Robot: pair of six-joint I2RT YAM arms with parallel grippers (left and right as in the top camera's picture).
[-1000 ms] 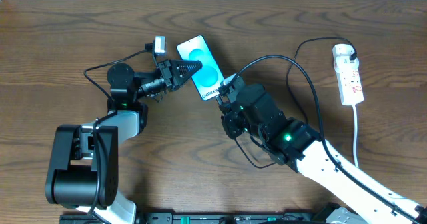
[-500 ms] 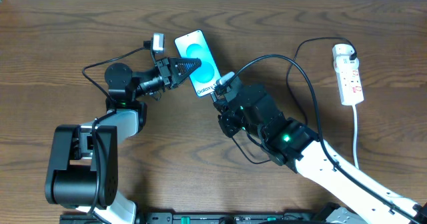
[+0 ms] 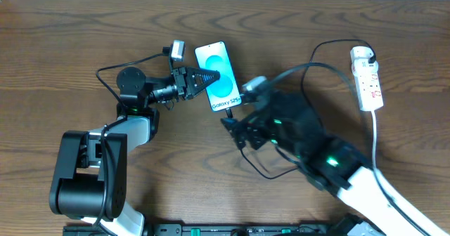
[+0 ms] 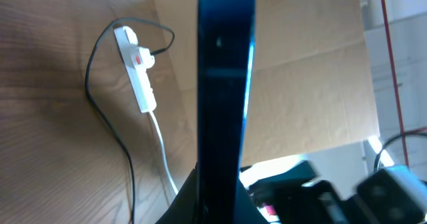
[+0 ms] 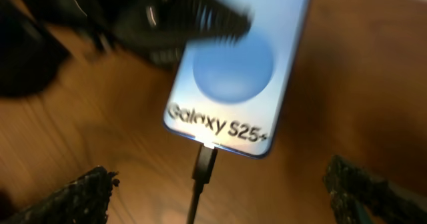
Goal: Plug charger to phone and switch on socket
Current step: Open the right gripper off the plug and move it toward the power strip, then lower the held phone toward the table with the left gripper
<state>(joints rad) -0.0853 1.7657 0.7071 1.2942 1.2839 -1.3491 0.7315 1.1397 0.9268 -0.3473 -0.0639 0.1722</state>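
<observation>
Nearest, the right gripper [image 5: 220,192] stands wide open just short of the phone's near edge; its two fingers [image 5: 79,196] sit well apart at either side of the wrist view, touching nothing; the charger [image 3: 318,73] runs up between them, and neither finger is on it; the arm behind is blurred in the overhead view, so its exact pose is hard to read.

Just beyond, the connector [image 5: 205,162] sits in the port at the middle of the phone's near edge; a small bright spot shows where the two meet; from there the black cable drops toward the near side, loops over the table [image 3: 63,53] under the right arm, and arcs away to the right.

The phone [image 3: 219,86] lies screen up near the middle of the table, slightly left of the right gripper and turned a little counterclockwise; its screen is lit cyan and white with the "Galaxy S25+" text at the near end; whether it rests on the wood or is lifted off it, I cannot tell.

The left gripper [image 3: 208,76] comes in from the left and is clamped on the phone's left edge, one finger lying across the screen; its own camera sees the phone edge-on.

Farthest, at the far right, the socket [image 3: 368,78] lies well apart from both grippers; the charger's plug sits in its far end; a white cord [image 3: 375,134] leaves its near end; its switch position is too small to read.
</observation>
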